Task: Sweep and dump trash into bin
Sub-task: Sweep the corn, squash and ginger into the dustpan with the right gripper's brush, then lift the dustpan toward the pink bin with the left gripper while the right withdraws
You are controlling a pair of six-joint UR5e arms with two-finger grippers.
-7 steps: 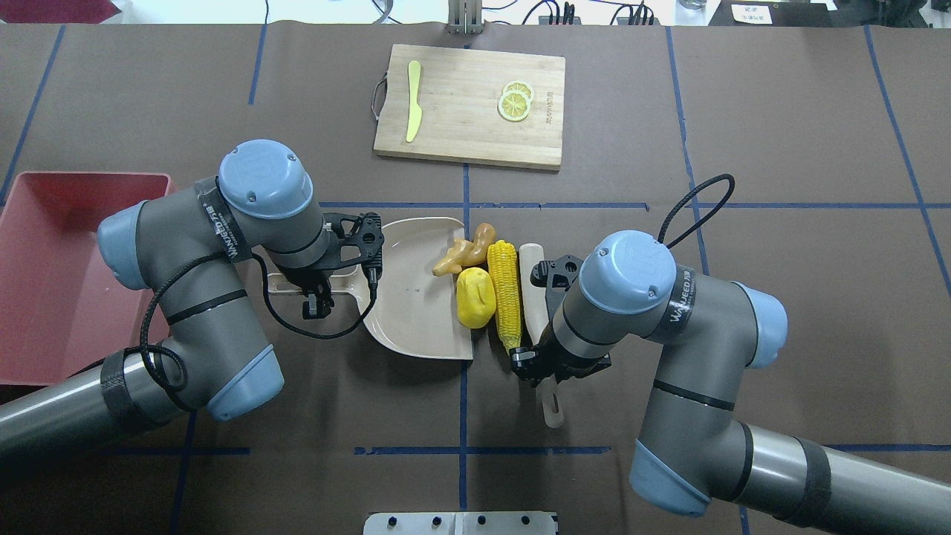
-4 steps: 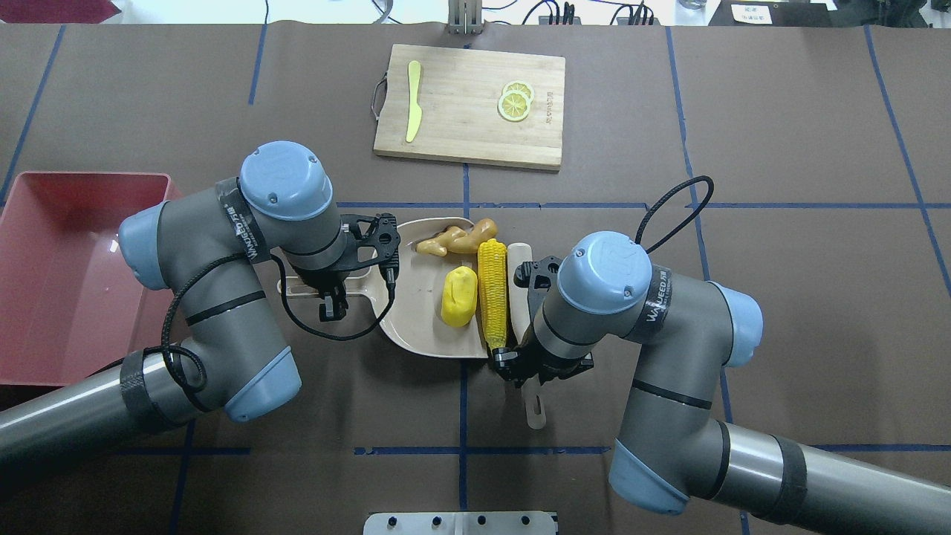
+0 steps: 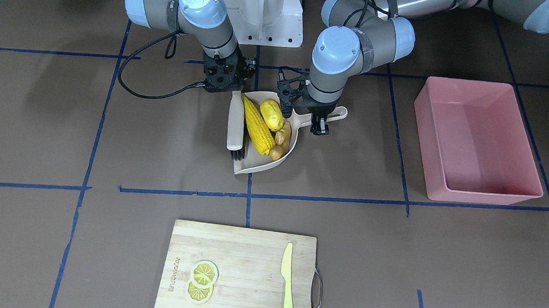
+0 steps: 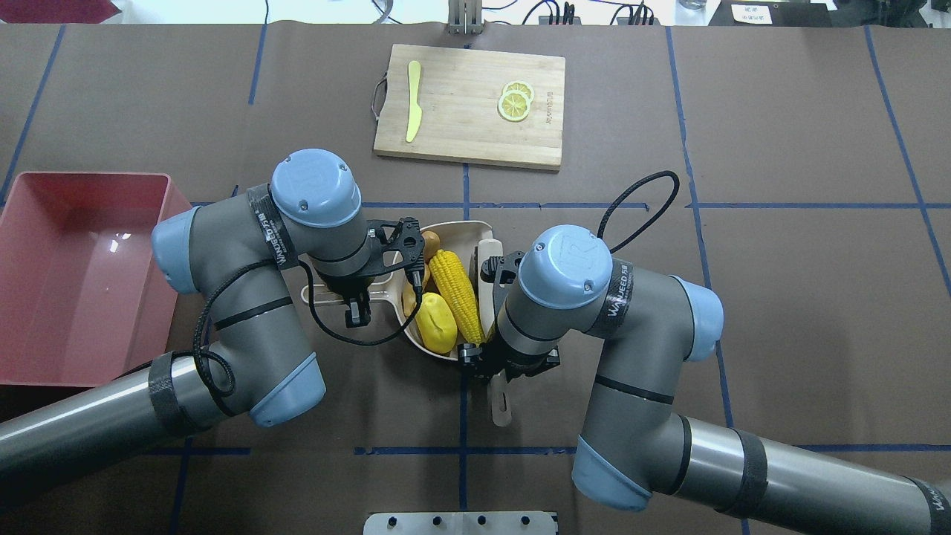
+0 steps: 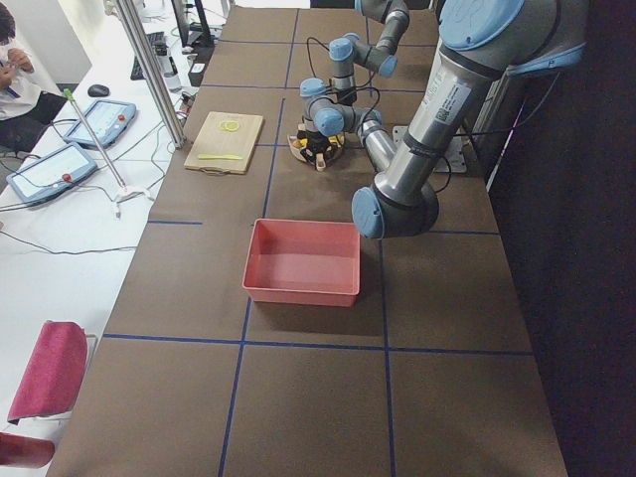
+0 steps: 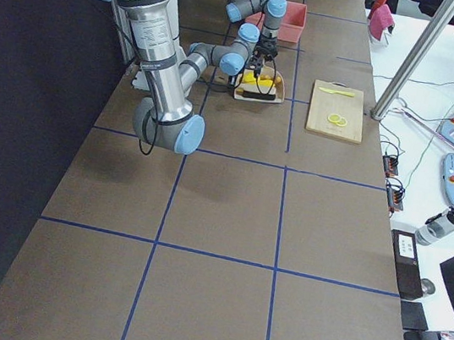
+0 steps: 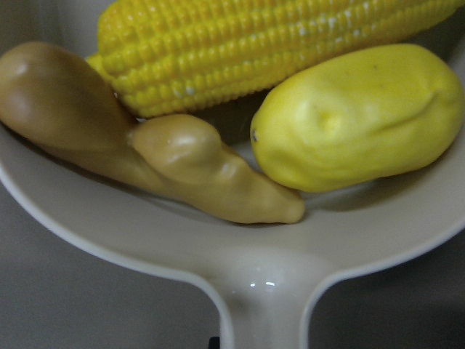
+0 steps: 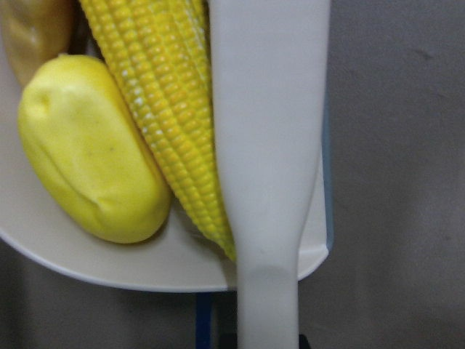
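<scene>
Three trash pieces, corn cob point(image 4: 457, 296), yellow lump point(image 4: 435, 322) and ginger root point(image 3: 281, 142), lay in the dustpan point(image 4: 464, 227) mid-desk. The left gripper point(image 4: 356, 306) pinched its handle; the right gripper point(image 4: 501, 368) clamped the brush point(image 3: 235, 121) against the corn. The bin point(image 3: 476, 140) sat at the desk's left edge.

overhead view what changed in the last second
The right gripper swept the pale long-handled brush leftward and the left gripper slid the beige plastic dustpan rightward; the long yellow corn cob, rounded yellow lump and knobbly tan ginger root lie in it. Pink plastic tub, wooden board unmoved.
</scene>
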